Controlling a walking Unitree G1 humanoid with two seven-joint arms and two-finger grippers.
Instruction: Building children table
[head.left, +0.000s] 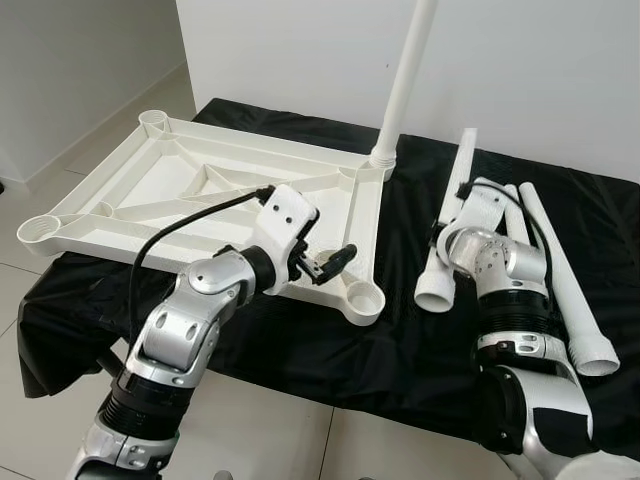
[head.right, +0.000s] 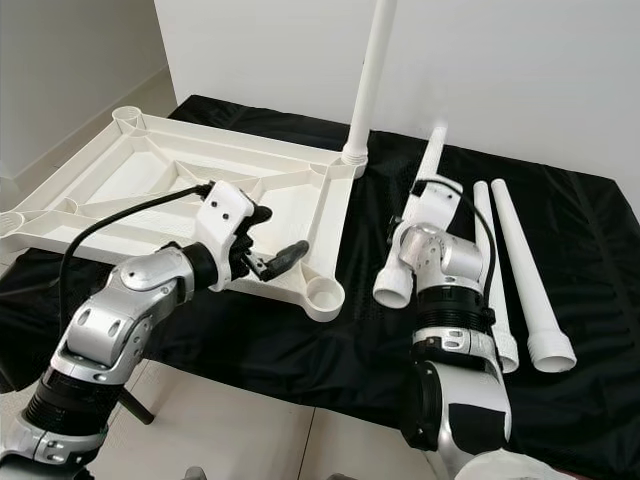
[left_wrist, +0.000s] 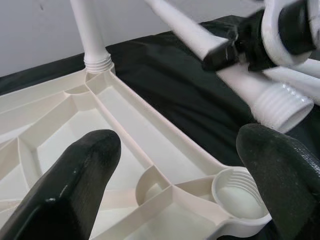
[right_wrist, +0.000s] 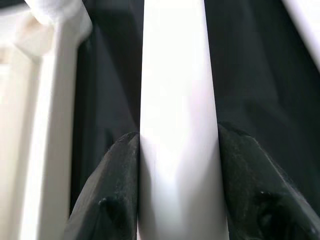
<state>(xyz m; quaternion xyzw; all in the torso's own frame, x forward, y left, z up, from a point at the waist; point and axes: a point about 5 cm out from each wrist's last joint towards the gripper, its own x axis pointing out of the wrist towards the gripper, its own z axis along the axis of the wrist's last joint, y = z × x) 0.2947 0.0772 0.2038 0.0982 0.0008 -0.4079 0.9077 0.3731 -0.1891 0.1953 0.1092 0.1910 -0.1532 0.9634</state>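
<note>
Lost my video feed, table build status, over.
Left tool open over tabletop near empty corner socket. Right tool shut on leg. One leg fitted, two legs on cloth. Nothing blocking.

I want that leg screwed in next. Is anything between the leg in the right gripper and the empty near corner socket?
Nothing visible blocks it. The right gripper is shut on the leg; only bare black cloth lies between it and the socket. The left gripper hovers open beside that socket, possibly crowding it.

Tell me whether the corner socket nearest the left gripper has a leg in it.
Empty: the near corner socket shows an open threaded ring, while the far socket holds an upright leg.
</note>
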